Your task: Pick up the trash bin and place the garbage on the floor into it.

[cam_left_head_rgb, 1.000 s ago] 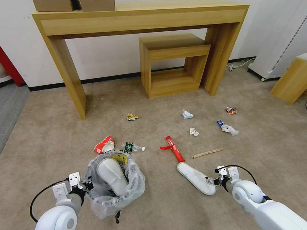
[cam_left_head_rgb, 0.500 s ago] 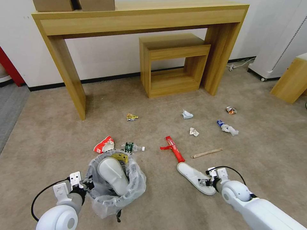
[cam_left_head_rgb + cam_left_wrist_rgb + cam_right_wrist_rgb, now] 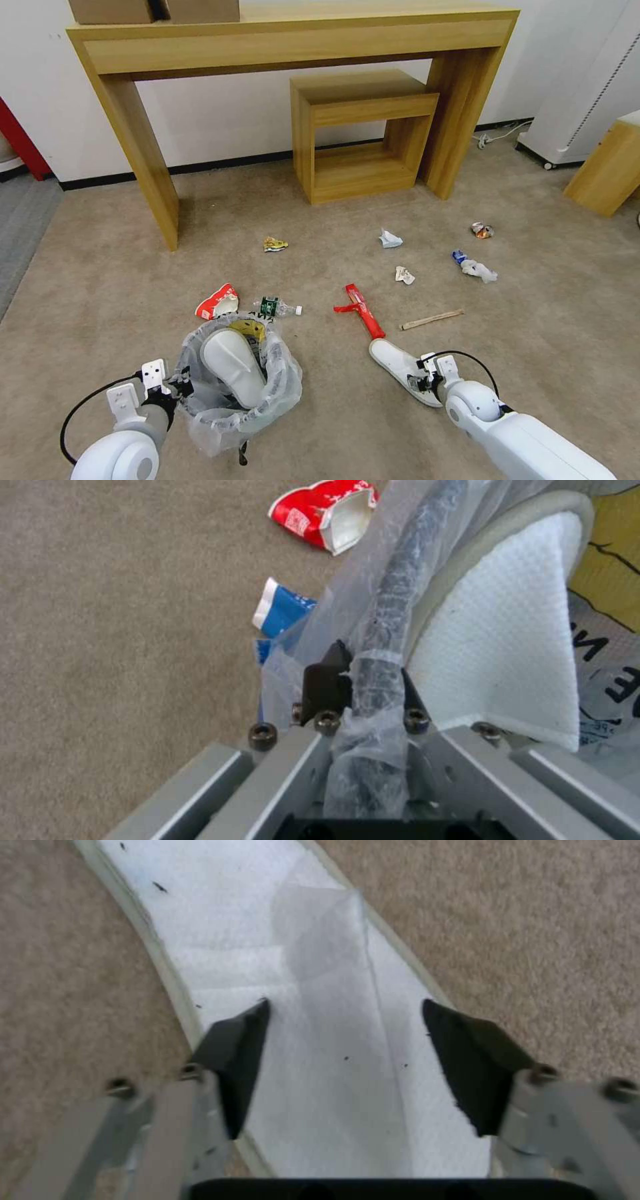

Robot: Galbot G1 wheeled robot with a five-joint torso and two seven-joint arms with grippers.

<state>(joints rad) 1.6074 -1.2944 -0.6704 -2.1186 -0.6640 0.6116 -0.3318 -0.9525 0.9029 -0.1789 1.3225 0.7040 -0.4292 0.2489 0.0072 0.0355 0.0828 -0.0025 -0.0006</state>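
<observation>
Beige carpet below a wooden worktop (image 3: 293, 30), spreading under scattered garbage. Lying flat at three o'clock from the trash bin (image 3: 267, 393): a white slipper (image 3: 397, 360), looking light, soft and floppy, best pinched across its thin edge. Straddling it partly open, holding nothing: right end effector (image 3: 343, 1040); clamping the bin's bagged rim: left end effector (image 3: 363, 680).

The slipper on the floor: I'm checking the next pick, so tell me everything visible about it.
The slipper on the floor is white, flat and long, with a textured cloth-like insole, a pale rim and a thin translucent strap across it. It lies flat on the carpet, heel near the red wrapper. The right pincer is at its toe end, open, fingers straddling the sole. Small dark specks dot the insole.
</observation>
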